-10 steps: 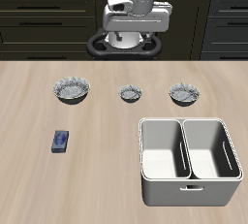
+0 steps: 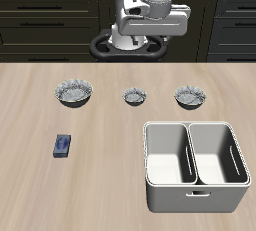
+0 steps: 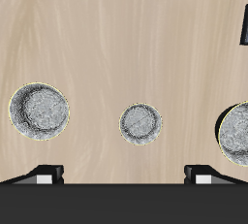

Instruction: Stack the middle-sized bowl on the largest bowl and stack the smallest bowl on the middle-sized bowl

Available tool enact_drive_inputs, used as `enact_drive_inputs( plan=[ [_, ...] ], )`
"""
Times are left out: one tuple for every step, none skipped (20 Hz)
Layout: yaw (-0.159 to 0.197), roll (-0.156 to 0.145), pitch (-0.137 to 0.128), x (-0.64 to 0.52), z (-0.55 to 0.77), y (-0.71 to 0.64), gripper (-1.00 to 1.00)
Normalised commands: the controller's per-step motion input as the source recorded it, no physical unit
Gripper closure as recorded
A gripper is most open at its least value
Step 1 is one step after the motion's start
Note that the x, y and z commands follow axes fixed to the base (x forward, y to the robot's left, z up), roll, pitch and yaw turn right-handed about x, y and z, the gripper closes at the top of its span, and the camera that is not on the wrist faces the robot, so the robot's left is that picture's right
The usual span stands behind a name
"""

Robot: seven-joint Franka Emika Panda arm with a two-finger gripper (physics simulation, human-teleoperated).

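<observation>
Three bowls stand in a row across the table's middle, well apart: the largest bowl (image 2: 75,94) at one end, the smallest bowl (image 2: 135,97) between, the middle-sized bowl (image 2: 190,97) at the other end; nearer the front edge, a small flat object (image 2: 63,146), perhaps a sponge, lies before the largest bowl; a two-compartment caddy (image 2: 195,166) sits before the middle-sized bowl.

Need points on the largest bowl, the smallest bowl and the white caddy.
largest bowl (image 2: 74,94), exterior view, on its speckled inside.
smallest bowl (image 2: 135,96), exterior view, on its inside.
white caddy (image 2: 194,206), exterior view, on its front wall below the handle slot.
</observation>
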Motion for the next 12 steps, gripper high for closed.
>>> enact_drive_inputs(
  plan=[
    [0.018, 0.014, -0.011, 0.01, -0.01, 0.41, -1.00],
    [-0.042, 0.014, 0.007, 0.06, -0.01, 0.31, -1.00],
    [0.053, 0.085, -0.013, -0.01, -0.03, 0.62, -1.00],
    [0.017, 0.000, -0.047, 0.04, -0.04, 0.24, -1.00],
    [0.016, -0.003, 0.009, 0.07, -0.12, 0.33, -1.00],
    [0.000, 0.063, 0.057, 0.04, -0.11, 0.44, -1.00],
    [0.044, 0.003, -0.034, 0.06, -0.06, 0.30, -1.00],
    [-0.007, -0.018, 0.008, 0.02, -0.08, 0.25, -1.00],
    [0.026, 0.114, 0.034, 0.02, -0.15, 0.49, -1.00],
    [0.011, -0.001, -0.023, -0.01, -0.04, 0.24, -1.00],
    [-0.002, 0.071, 0.041, 0.02, -0.18, 0.42, -1.00],
    [0.016, 0.002, -0.017, -0.03, -0.03, 0.24, -1.00]
  ],
)
